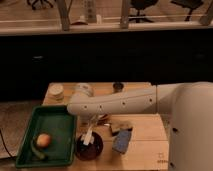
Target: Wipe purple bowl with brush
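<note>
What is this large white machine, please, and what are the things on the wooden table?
It is a robot with one white arm, seen by a single camera above the table. Its gripper hangs over the purple bowl and carries the whitish brush, whose tip reaches into the bowl. Left of the bowl is a green tray with a round orange fruit. Right of the bowl lies a blue block. At the back stand a pale jar and a small metal cup.

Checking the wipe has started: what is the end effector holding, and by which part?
The end effector holds the brush by its upper end, its lower end in the purple bowl.
</note>
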`<move>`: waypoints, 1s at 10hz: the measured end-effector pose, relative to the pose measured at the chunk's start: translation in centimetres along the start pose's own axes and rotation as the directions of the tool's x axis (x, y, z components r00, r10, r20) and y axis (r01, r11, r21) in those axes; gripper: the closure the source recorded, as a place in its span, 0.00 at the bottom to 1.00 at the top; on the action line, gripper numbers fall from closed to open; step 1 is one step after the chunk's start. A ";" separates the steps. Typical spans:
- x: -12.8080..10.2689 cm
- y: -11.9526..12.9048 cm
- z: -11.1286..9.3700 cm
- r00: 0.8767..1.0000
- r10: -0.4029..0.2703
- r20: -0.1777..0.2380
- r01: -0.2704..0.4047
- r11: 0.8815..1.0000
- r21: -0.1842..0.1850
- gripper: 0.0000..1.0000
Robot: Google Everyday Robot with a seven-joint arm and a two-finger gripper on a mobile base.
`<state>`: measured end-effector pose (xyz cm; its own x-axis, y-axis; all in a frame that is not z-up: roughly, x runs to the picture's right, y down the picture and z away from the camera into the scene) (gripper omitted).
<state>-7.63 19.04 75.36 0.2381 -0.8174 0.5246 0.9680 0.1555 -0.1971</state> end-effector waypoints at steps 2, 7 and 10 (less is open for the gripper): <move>-1.6 -0.3 0.6 0.998 -0.056 0.024 0.056 0.998 0.007 1.00; -3.4 0.4 1.7 0.992 -0.107 0.068 0.107 0.994 0.007 1.00; -3.4 0.4 1.7 0.992 -0.106 0.068 0.106 0.994 0.007 1.00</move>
<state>-7.95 22.87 74.92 0.1388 -0.7894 0.5979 0.9883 0.0719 -0.1345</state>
